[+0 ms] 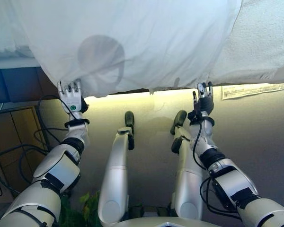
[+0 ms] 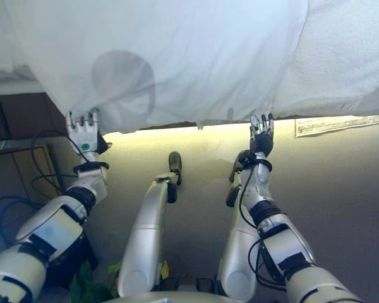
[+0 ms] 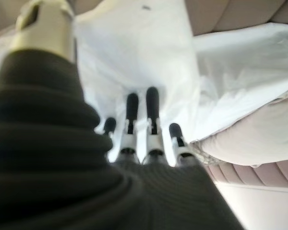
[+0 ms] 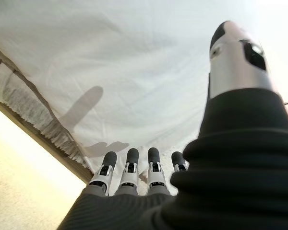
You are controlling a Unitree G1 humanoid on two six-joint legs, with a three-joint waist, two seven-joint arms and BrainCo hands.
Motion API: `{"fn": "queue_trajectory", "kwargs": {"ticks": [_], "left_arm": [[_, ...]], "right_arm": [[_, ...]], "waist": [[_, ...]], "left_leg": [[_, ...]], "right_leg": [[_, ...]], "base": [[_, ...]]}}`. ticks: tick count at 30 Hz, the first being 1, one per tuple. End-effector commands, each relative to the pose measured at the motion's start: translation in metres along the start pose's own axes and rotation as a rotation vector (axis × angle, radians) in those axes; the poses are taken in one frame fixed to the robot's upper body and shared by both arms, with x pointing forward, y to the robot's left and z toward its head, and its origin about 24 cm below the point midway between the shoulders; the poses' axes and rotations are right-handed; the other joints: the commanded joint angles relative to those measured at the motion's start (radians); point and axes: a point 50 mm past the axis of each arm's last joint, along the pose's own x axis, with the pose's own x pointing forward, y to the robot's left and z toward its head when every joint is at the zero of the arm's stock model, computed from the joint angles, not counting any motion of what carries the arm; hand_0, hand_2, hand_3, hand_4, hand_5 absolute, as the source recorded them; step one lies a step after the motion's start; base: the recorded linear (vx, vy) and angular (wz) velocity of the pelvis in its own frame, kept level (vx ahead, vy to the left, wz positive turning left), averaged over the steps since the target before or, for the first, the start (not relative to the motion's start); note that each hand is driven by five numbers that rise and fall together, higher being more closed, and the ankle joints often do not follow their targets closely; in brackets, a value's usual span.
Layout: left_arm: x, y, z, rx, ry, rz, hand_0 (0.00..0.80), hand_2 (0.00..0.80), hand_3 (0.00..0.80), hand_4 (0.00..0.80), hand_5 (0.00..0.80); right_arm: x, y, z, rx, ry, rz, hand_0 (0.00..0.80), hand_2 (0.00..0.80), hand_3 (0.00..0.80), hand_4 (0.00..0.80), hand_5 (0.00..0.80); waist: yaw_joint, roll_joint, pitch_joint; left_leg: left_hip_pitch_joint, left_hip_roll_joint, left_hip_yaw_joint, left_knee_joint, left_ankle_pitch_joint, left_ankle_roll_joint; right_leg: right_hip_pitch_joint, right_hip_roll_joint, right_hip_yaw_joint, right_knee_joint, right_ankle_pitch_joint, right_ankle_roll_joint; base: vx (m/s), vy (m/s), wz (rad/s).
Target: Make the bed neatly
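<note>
At the far left of the frame, a low wooden cabinet [image 1: 14, 137] is being left aside, well apart from the work. Just right of it, in the middle left, the left hand [image 1: 72, 98] is being held up at the hanging edge of the white sheet [image 1: 132, 42], its fingers [image 3: 152, 103] kept straight and apart, tips against the cloth and nothing pinched; in its wrist view the thumb is seen standing clear of the fabric. The hand is judged to be placed there so that the loose corner can be pushed or smoothed toward the bed.

The sheet, the thing being worked on, is filling the upper part of the frame, draped over the near side of the bed [image 1: 270, 42] and hanging down past its edge in a slack, uneven line, lowest toward the left. The job is judged to be at an early stage, the overhang not yet being straightened.

In the middle right, the right hand [image 1: 204, 97] is being raised just below the sheet's hem, its fingers [image 4: 131, 160] extended and spread, gripping nothing; whether the tips are touching the cloth cannot be told. The two hands are being kept well apart, likely so that the edge can be taken at two points and drawn level. At the right edge, a paper label [image 1: 255, 90] is showing below the bed's textured cover.
</note>
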Motion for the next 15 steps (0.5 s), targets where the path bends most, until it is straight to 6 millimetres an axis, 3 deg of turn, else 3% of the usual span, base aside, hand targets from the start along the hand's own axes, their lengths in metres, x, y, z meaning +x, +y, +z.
{"fn": "queue_trajectory", "kwargs": {"ticks": [1, 3, 7, 11, 15], "left_arm": [[-0.006, -0.01, -0.053, 0.144, 0.19, -0.083, 0.0, 0.0, 0.0, 0.0, 0.0], [-0.011, -0.015, -0.058, 0.162, 0.235, -0.144, 0.0, 0.0, 0.0, 0.0, 0.0], [-0.016, -0.017, -0.055, -0.02, 0.294, -0.076, 0.0, 0.0, 0.0, 0.0, 0.0], [-0.014, -0.009, -0.044, -0.402, 0.407, 0.107, 0.0, 0.0, 0.0, 0.0, 0.0], [-0.009, 0.011, -0.028, -0.624, 0.359, 0.341, 0.0, 0.0, 0.0, 0.0, 0.0]], "right_arm": [[0.006, -0.014, 0.035, -0.066, -0.143, 0.055, 0.0, 0.0, 0.0, 0.0, 0.0], [0.005, -0.014, 0.034, -0.071, -0.139, 0.055, 0.0, 0.0, 0.0, 0.0, 0.0], [0.002, -0.019, 0.03, -0.052, -0.137, 0.046, 0.0, 0.0, 0.0, 0.0, 0.0], [-0.004, -0.026, 0.026, -0.024, -0.143, 0.027, 0.0, 0.0, 0.0, 0.0, 0.0], [-0.009, -0.026, 0.025, -0.001, -0.156, 0.003, 0.0, 0.0, 0.0, 0.0, 0.0]], "waist": [[0.017, 0.1, -0.001], [0.016, 0.106, -0.001], [0.019, 0.104, -0.001], [0.035, 0.102, -0.001], [0.056, 0.11, -0.001]], "left_leg": [[0.041, 0.002, -0.032, -0.197, 0.192, -0.086], [0.047, 0.001, -0.032, -0.202, 0.194, -0.086], [0.053, 0.006, -0.034, -0.207, 0.195, -0.083], [0.068, 0.0, -0.037, -0.209, 0.197, -0.081], [0.083, -0.013, -0.049, -0.208, 0.191, -0.08]], "right_leg": [[-0.035, -0.073, 0.061, 0.002, 0.117, 0.107], [-0.033, -0.069, 0.065, 0.004, 0.112, 0.106], [-0.029, -0.063, 0.069, 0.014, 0.103, 0.103], [-0.008, -0.069, 0.056, 0.016, 0.095, 0.102], [0.013, -0.08, 0.04, 0.027, 0.083, 0.1]], "base": [[-0.021, 0.04, 0.05], [-0.02, 0.022, 0.06], [-0.002, -0.025, 0.0], [0.012, -0.101, 0.02], [0.022, -0.097, 0.1]]}}
